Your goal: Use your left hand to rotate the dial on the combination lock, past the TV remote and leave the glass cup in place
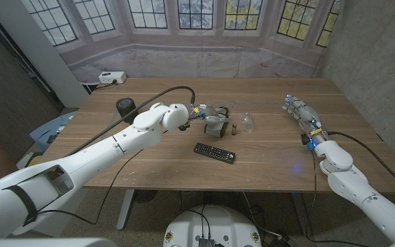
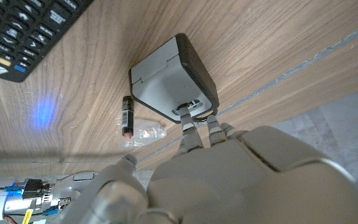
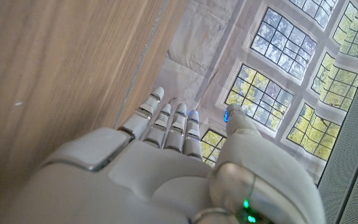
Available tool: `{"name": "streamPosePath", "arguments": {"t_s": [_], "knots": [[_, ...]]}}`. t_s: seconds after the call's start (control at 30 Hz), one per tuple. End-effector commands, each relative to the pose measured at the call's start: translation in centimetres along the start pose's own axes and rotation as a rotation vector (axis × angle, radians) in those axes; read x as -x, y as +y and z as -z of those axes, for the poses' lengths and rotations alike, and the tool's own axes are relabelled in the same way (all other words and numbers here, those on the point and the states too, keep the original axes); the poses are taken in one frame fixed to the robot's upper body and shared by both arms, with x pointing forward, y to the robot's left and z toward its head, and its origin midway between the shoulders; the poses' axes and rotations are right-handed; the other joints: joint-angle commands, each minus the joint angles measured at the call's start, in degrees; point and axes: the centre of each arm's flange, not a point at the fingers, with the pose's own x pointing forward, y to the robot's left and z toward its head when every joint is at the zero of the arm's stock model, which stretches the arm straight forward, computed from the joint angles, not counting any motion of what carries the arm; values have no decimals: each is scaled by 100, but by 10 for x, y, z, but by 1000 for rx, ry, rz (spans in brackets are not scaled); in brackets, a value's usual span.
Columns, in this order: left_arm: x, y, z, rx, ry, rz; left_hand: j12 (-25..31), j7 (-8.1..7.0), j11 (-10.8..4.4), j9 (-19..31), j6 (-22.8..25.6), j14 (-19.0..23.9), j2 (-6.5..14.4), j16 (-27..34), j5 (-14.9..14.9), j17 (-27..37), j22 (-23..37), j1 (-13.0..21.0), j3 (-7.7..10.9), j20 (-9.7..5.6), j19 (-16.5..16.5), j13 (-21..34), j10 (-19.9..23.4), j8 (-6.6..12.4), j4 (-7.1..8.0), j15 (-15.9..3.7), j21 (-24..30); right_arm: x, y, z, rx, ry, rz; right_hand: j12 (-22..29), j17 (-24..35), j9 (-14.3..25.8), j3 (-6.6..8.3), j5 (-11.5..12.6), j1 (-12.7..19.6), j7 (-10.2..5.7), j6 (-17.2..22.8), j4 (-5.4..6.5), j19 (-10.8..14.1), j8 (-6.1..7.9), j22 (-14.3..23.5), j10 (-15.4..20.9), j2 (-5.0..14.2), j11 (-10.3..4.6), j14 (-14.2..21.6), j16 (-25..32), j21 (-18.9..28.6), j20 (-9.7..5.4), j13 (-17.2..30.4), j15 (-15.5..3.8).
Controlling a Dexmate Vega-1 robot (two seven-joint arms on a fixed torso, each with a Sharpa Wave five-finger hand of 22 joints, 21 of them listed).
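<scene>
The wooden table point(image 1: 266, 151) takes up most of the room in front of the robot, with a backdrop printed with leaded windows point(image 1: 184, 17) hung behind it. The left arm point(image 1: 108, 147) stretches far in from the near corner, a black cable looping over it, and its left hand point(image 1: 201, 113) sits right at the middle of the table, against the combination lock point(image 1: 215, 127). From the left wrist view the lock point(image 2: 173, 78) is a grey box with a darker side, lying on the wood, and the hand is open, the thumb well apart from the fingers, which touch the small fitting on the edge nearest the hand (whether they actually turn the dial or only rest on it, I cannot tell). The right arm point(image 1: 362, 192) comes in along the far right side, and the right hand point(image 1: 300, 110) is stretched out above the table top, well apart from everything, holding nothing; in the right wrist view its fingers point(image 3: 166, 118) lie straight and side by side, the thumb a little apart.

The TV remote point(image 1: 214, 152) lies dark and slanted just on the near side of the lock. The glass cup point(image 1: 247, 122) stands to the lock's right, near it but not touching. Between them is a small dark tube point(image 1: 233, 130), and a white power strip point(image 1: 112, 77) rests at the far left corner.
</scene>
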Motion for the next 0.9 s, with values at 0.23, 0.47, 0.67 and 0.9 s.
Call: {"name": "streamPosePath", "arguments": {"t_s": [0.23,0.47,0.67,0.9], "knots": [[0,11,-3,-25,-9,-34,-15,-50,-6,13,-12,53,3,-12,30,13,-6,53,39,15,6,-4,70,52,-10,-3,-3,-4,1,0,2,1,-7,17,24,11,4,20,44,-9,69,11,47,17,18,26,-4,-4,12,51,31,-88,16,-112],[-4,12,-4,-27,-9,-35,-16,-51,-5,13,-9,59,0,-12,30,12,-6,61,46,14,13,-4,69,50,-17,-2,-2,-5,0,2,-2,3,-9,17,24,11,5,20,45,-8,70,11,47,17,18,25,-4,-19,10,50,31,-84,16,-113],[-6,12,-3,-19,-8,-40,-16,-56,-17,13,-10,60,-3,-13,30,11,-7,70,55,16,16,-4,71,48,-25,4,-4,-5,-1,4,-17,-3,-5,21,24,11,5,19,46,-7,68,11,48,16,18,35,-5,-11,11,51,31,-84,17,-110],[-7,12,-2,-20,-8,-40,-18,-60,-7,13,-7,61,-6,-15,30,11,-8,78,62,16,20,-4,67,47,-32,0,-4,-4,-2,4,-12,-1,-3,18,26,11,5,19,44,-8,65,15,46,15,18,29,-2,-29,13,53,30,-83,17,-106]]}}
